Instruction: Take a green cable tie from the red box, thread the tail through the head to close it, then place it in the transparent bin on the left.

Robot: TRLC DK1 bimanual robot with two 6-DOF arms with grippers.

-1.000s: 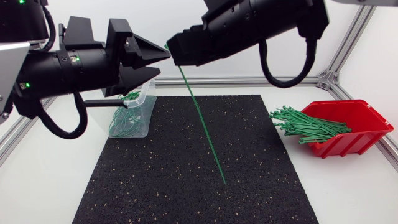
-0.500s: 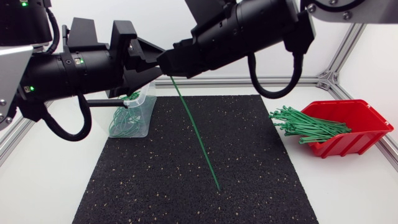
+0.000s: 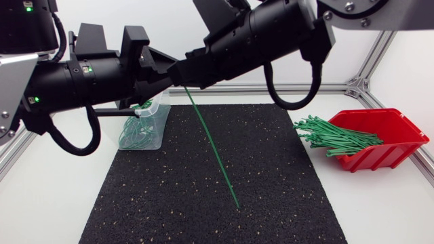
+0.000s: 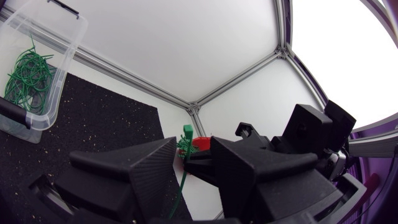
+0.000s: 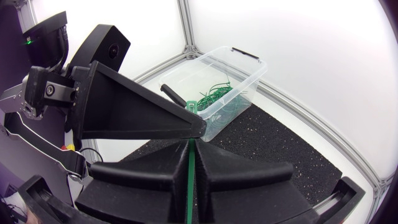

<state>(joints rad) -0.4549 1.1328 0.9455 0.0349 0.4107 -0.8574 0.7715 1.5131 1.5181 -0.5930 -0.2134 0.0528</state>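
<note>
A thin green plastic cable tie [image 3: 214, 152] is held high above the speckled black rubber mat [image 3: 169, 203] by the right arm's matte black gripper [image 5: 191, 146], whose fingers are pressed together on the strap just below its head; the tail is let hang slantwise, its tip near the mat's middle, presumably so that it is free for threading. The left arm's black gripper [image 4: 193, 149] is set close against the right one at the head end; its broad fingers are parted and nothing is gripped by them, the strap merely passing through the gap, which is judged a readying to take over the head. The clear plastic bin [image 3: 157, 125], with closed green loops [image 3: 132, 132] in it, is set at the mat's far left corner; the red plastic box [image 3: 397, 152], with its bundle of straight green ties [image 3: 336, 135], is set off the mat's right edge. In the head view the meeting fingertips are hidden by the arms; the tie's square head [image 5: 193, 107] and the clamp on it are shown only by the wrist views, the tail's full hang only from above.
</note>
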